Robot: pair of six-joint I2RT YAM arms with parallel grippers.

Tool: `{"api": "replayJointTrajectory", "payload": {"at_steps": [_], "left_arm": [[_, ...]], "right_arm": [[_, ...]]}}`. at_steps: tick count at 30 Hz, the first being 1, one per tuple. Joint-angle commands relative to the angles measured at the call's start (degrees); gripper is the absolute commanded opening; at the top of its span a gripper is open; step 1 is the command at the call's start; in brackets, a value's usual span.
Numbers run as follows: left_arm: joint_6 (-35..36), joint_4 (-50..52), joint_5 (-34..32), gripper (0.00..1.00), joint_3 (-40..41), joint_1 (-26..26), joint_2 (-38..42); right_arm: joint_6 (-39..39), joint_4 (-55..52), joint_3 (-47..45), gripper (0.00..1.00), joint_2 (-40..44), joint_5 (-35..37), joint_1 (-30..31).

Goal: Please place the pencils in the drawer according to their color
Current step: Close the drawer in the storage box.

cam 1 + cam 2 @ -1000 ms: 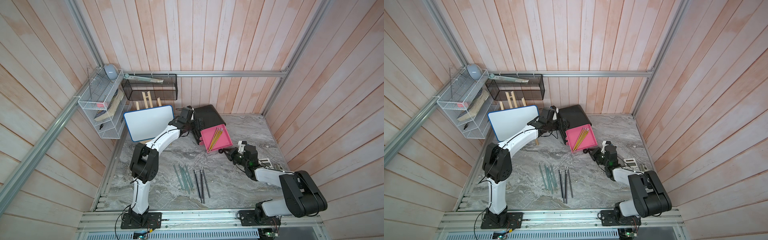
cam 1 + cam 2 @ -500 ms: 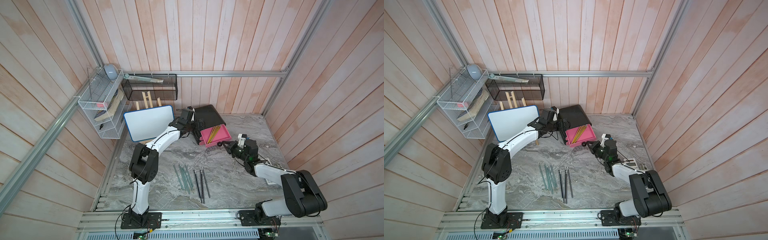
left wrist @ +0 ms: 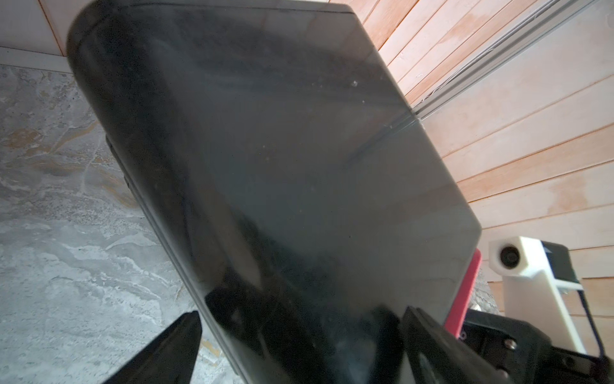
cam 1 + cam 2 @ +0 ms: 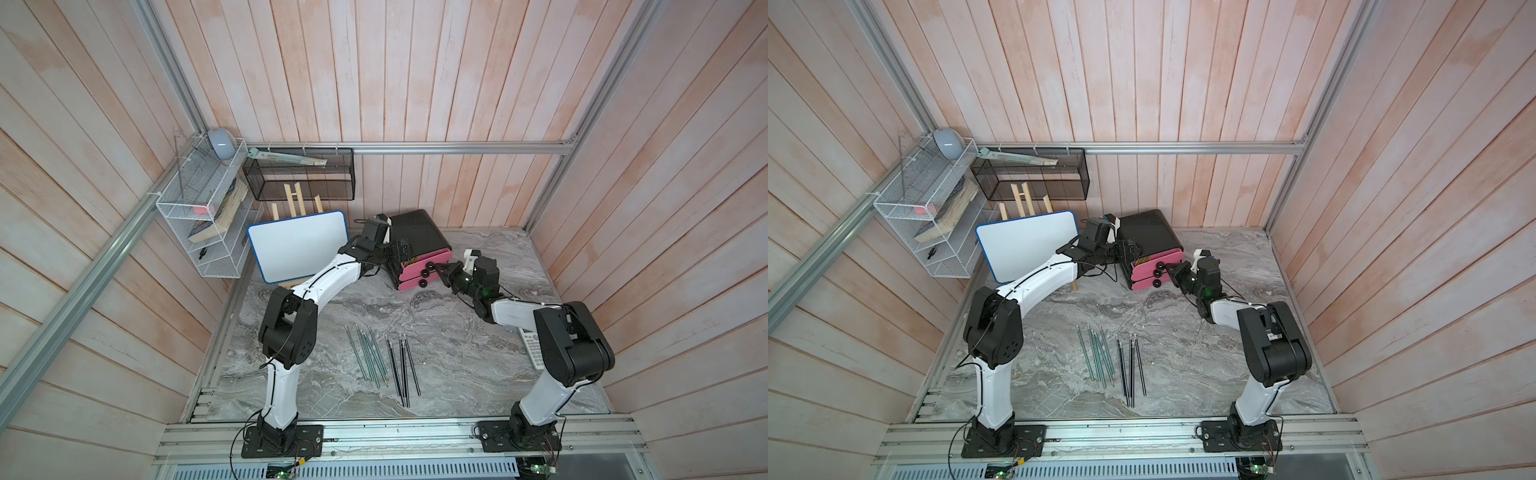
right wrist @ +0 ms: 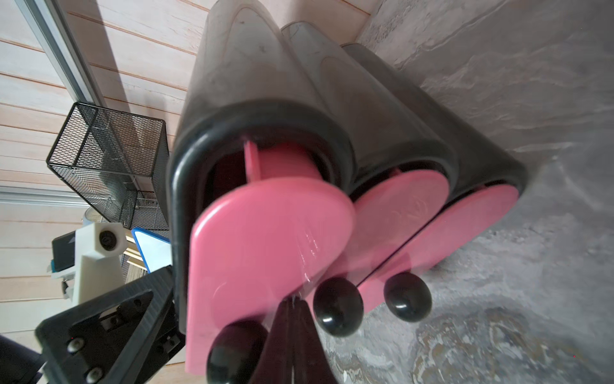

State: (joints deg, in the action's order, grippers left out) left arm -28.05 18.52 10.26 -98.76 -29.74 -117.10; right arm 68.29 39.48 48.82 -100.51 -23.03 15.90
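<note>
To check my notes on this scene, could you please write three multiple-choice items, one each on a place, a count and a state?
1. Where do the green pencils and black pencils lie?
A. on the table
B. in the wire basket
C. on the whiteboard

2. How many pink drawers has the cabinet?
A. two
B. three
C. four

3. How is the right pincer?
A. wide open
B. holding a pencil
C. shut, tips at the top drawer

Answers:
1 A: both bunches lie loose on the table in both top views.
2 B: the right wrist view shows three pink fronts, each with a black knob.
3 C: its tips meet against the front of the top drawer.
</note>
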Motion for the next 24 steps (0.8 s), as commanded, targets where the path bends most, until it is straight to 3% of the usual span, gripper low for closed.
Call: {"api": "replayJointTrajectory", "payload": {"at_steps": [1,10,16,18,24], "left_arm": [[2.39,9.7,0.09,0.99,3.48,-1.13,-2.37],[2.28,8.85,0.26,1.0,4.94,-1.47,-1.64],[1.37,8.5,-0.49,1.0,4.68,-0.99,-0.2],[0.84,8.54,-0.59,1.0,3.81,-0.51,0.46],[-0.12,11.67,-0.94,1.0,-1.94,1.81,0.65]], "right_arm": [[0.79,2.09,3.64,0.02,-1.49,-0.45,1.03],[1.62,1.57,8.24,0.02,-4.42,-0.66,2.54],[1.76,2.25,4.82,0.04,-1.78,-0.77,2.62],[1.59,2.28,2.81,0.11,0.18,-0.4,2.55],[1.27,1.93,-3.83,0.47,5.4,0.87,2.46]]}}
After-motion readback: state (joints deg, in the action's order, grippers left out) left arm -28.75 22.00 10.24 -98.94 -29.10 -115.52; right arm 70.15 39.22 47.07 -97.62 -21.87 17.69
